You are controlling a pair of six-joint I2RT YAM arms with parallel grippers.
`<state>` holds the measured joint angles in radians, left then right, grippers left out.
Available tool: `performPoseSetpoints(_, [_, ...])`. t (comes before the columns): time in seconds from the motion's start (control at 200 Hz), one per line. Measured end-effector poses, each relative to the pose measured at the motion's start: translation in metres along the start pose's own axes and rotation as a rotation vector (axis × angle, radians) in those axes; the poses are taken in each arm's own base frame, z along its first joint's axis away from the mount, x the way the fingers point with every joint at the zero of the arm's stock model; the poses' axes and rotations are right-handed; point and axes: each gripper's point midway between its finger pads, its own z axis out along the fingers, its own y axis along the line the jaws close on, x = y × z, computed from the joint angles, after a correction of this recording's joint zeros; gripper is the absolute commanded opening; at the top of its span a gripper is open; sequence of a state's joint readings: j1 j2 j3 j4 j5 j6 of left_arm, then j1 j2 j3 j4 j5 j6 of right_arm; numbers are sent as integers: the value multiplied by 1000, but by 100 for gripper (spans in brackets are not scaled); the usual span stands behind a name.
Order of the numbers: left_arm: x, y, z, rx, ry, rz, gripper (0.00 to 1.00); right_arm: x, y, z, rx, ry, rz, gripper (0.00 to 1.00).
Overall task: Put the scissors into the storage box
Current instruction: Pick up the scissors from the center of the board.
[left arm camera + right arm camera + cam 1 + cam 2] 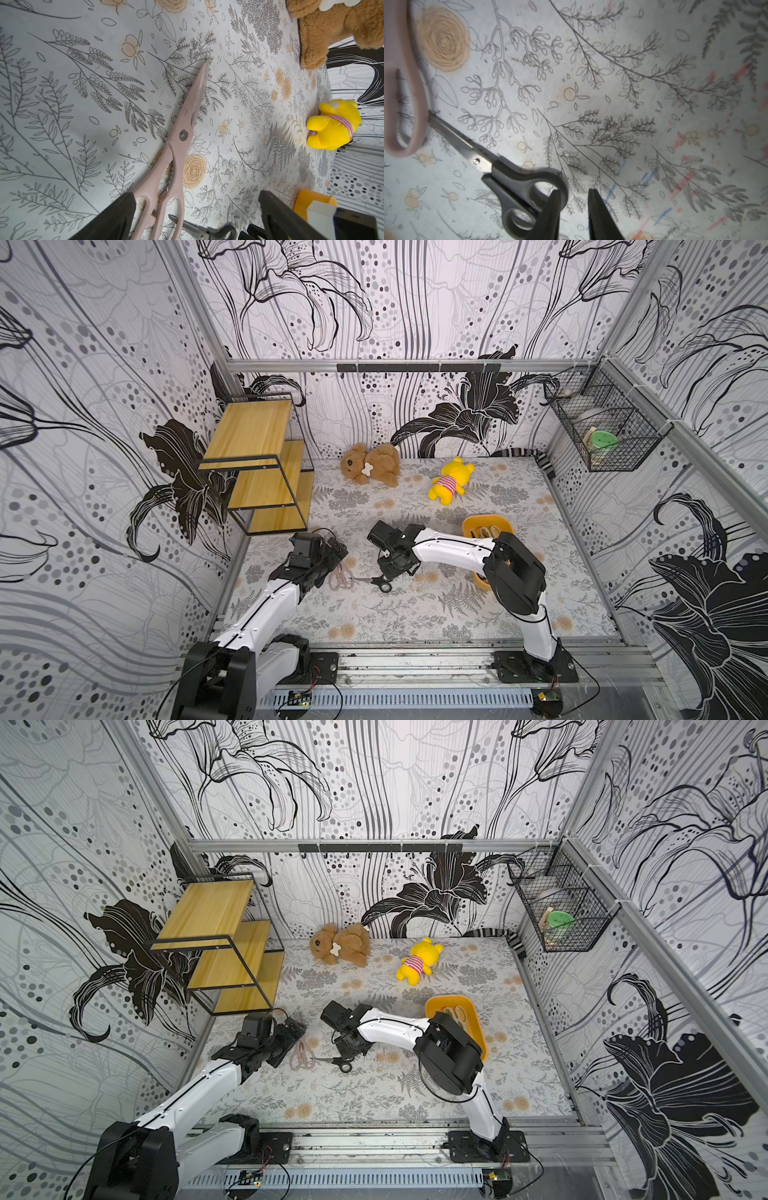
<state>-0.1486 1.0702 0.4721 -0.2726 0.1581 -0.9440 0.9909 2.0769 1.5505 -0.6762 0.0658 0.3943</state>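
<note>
Scissors [508, 176], black-handled, flat on table [633, 83], long axis crosswise, blades toward left arm [270, 605]; right gripper [574, 191] straddles big handle loop's rim, jaws slightly apart, not clamped.

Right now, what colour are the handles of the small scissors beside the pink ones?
Black. The small scissors show best in the right wrist view.

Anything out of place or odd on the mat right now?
Two pairs lie outside the storage box: the pink shears and the black-handled scissors. The black pair's blade tip is tucked under the pink handle loop, so they overlap. Red and blue streaks mark the mat. No damage visible.
</note>
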Motion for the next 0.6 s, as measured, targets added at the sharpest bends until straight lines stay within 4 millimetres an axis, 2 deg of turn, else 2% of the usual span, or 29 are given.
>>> performPoseSetpoints(0.601, [0,-1,-1,6,-4,0,97,8,7,14,11,37,-43,23])
